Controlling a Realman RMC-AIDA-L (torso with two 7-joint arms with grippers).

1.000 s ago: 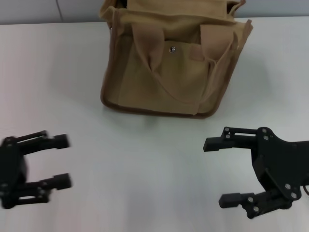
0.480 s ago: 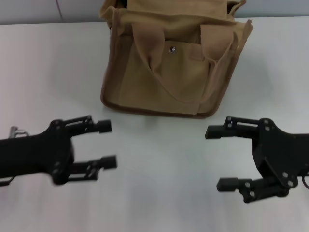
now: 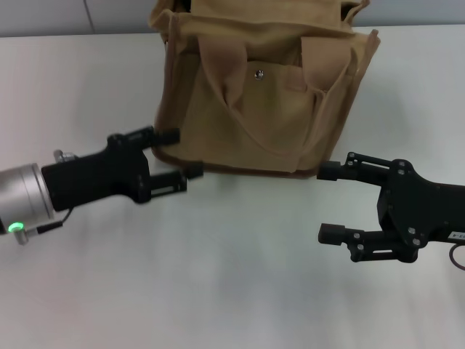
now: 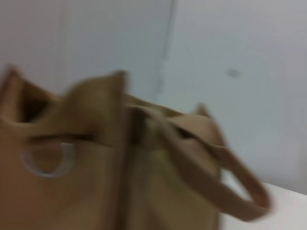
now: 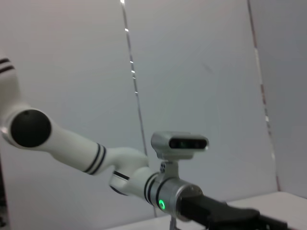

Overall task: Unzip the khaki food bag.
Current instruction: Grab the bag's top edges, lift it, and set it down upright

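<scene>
White table (image 3: 240, 291): both end effectors, left (image 3: 180, 155) and right (image 3: 327, 202), gape, seemingly beside khaki food bag (image 3: 254, 94).

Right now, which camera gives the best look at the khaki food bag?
The head view: it shows the khaki food bag on the white table, handles and snap pocket facing the robot, with the open left gripper at its lower corner. The left wrist view shows only a blurred close-up; the right wrist view shows none of it.

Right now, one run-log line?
left gripper: open, at khaki food bag lower corner | right gripper: open, apart | zip: unseen
</scene>
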